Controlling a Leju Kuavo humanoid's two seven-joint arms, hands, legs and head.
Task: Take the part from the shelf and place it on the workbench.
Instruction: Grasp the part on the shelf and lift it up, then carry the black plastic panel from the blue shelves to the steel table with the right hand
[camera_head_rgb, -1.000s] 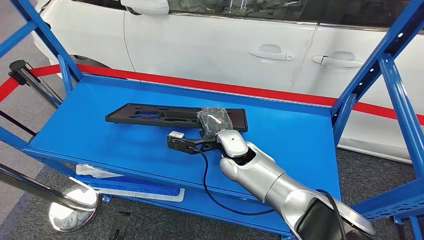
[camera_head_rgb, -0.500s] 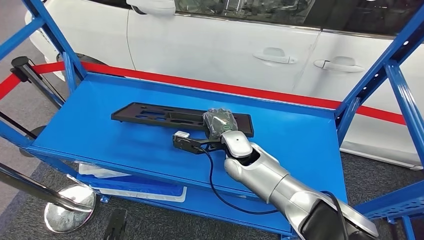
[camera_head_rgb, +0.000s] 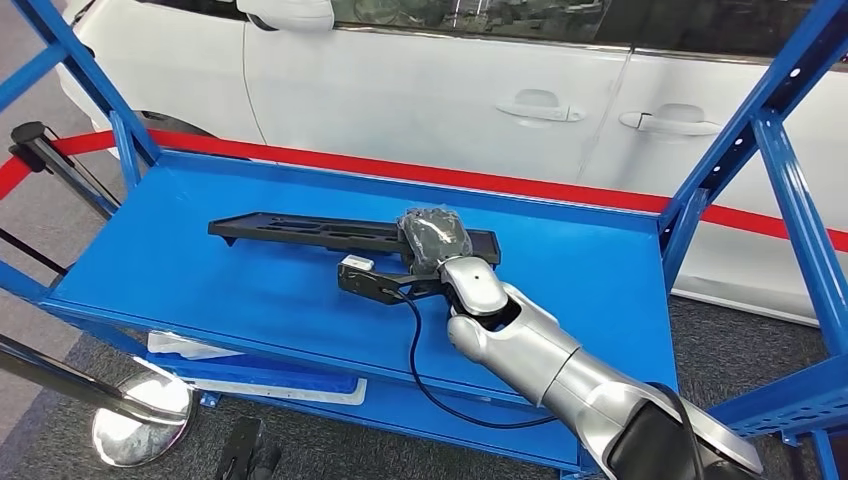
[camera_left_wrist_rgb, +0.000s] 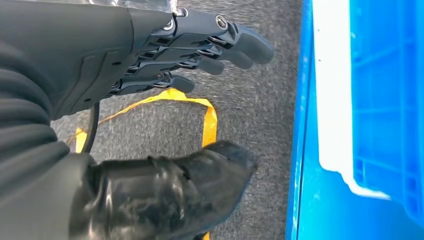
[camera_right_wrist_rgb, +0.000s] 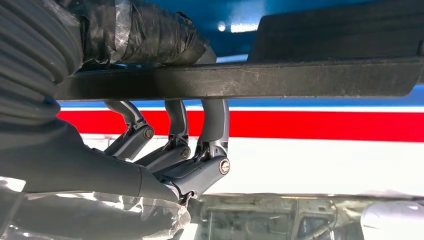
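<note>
Gripping the long black part near its right end, my right hand has its wrapped thumb on one face and its darker fingers hooked around the other, so the flat piece is pinched edge-on between them. From the head view the part looks tilted above the blue shelf, its far left end off the surface as far as I can tell.

Behind the shelf stands a white car, its two door handles showing, with a red barrier belt strung above the floor between car and shelf. Blue uprights of the rack frame both sides. My silver right arm reaches in from the lower right, a black cable looping down from the wrist camera.

My left hand hangs low over grey carpet, fingers apart and lightly curled, holding nothing. A yellow strap lies on the carpet just under it, beside a blue bin.
</note>
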